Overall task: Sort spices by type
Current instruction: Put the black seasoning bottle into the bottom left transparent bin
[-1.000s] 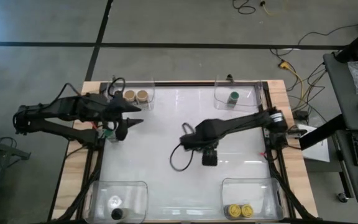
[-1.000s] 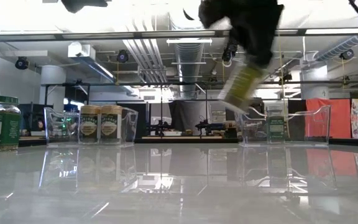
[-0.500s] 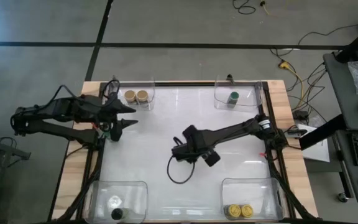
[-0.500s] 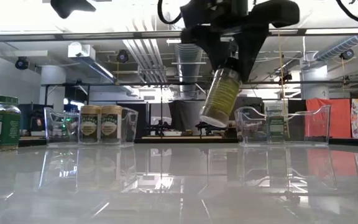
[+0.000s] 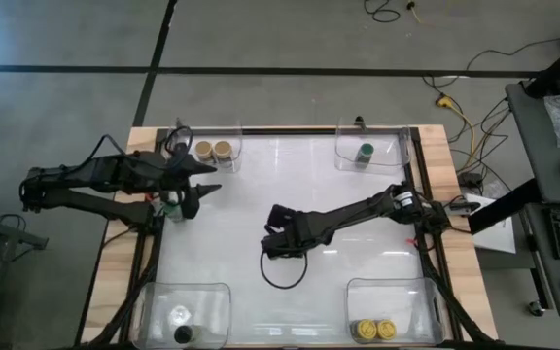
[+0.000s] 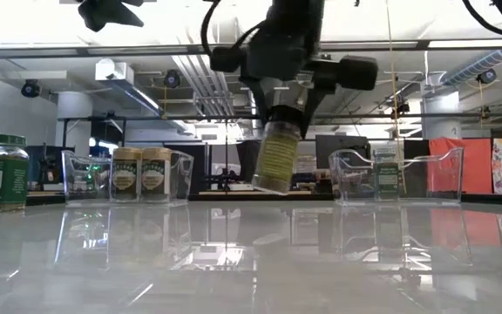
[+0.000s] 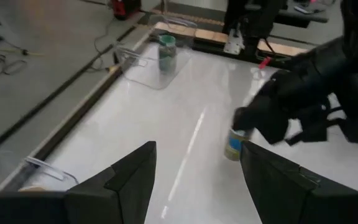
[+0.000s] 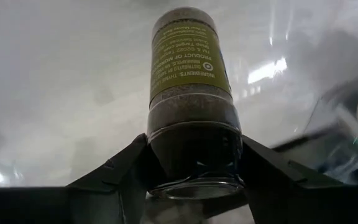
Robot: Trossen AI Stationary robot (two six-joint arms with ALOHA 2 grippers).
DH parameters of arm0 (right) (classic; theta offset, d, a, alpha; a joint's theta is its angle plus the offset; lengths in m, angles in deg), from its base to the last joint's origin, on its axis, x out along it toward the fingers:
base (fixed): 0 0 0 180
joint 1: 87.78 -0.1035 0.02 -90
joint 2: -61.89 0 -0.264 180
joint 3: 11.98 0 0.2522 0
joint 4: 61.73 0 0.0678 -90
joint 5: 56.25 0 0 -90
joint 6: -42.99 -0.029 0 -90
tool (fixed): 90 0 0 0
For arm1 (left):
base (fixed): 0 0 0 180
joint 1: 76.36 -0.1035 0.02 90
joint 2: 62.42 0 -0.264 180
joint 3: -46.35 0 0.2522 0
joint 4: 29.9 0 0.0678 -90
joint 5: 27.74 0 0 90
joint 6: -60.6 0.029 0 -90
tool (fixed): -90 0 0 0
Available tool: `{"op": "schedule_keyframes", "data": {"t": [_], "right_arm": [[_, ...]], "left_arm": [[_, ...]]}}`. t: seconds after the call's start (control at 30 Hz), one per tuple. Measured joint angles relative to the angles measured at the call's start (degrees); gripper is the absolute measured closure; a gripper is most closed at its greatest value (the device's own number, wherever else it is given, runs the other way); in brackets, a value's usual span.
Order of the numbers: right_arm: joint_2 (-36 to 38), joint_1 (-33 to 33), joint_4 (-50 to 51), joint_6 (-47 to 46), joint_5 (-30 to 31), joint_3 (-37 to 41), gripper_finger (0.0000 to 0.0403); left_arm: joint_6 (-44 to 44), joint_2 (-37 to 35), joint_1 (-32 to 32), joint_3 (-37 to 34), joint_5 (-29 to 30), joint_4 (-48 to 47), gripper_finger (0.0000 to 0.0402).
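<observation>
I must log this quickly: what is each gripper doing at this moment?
Left gripper: open, holding nothing, near the table's left edge.
Right gripper: shut on a spice jar, above the table's middle.

We see the glossy white table (image 5: 251,194) bright under overhead light, with glare streaks across it in the high view and mirror-like reflections in the low view. Ceiling lamps backlight the low view, turning the right hand (image 6: 279,118) into a silhouette. The left wrist view is soft and blurred.
</observation>
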Motion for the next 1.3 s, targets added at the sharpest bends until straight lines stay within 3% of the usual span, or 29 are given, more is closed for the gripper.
{"op": "schedule_keyframes", "data": {"t": [0.37,0.5,0.9,1.3], "right_arm": [[-0.39,1.72,-1.65,7.54,-1.19,1.62,0.0197],[-0.38,1.81,-1.69,7.57,-4.62,2.56,0.0184],[-0.07,2.74,-4.56,3.94,-4.59,4.30,0.0176],[0.55,2.90,-5.22,0.91,-4.70,3.60,0.0097]], "left_arm": [[2.02,-0.07,0.00,0.00,2.73,2.96,0.0185],[2.01,0.19,0.00,0.00,2.71,3.69,0.0185],[2.95,0.56,0.00,0.00,2.71,5.02,0.0185],[5.17,0.47,0.00,0.00,2.69,5.02,0.0185]]}}
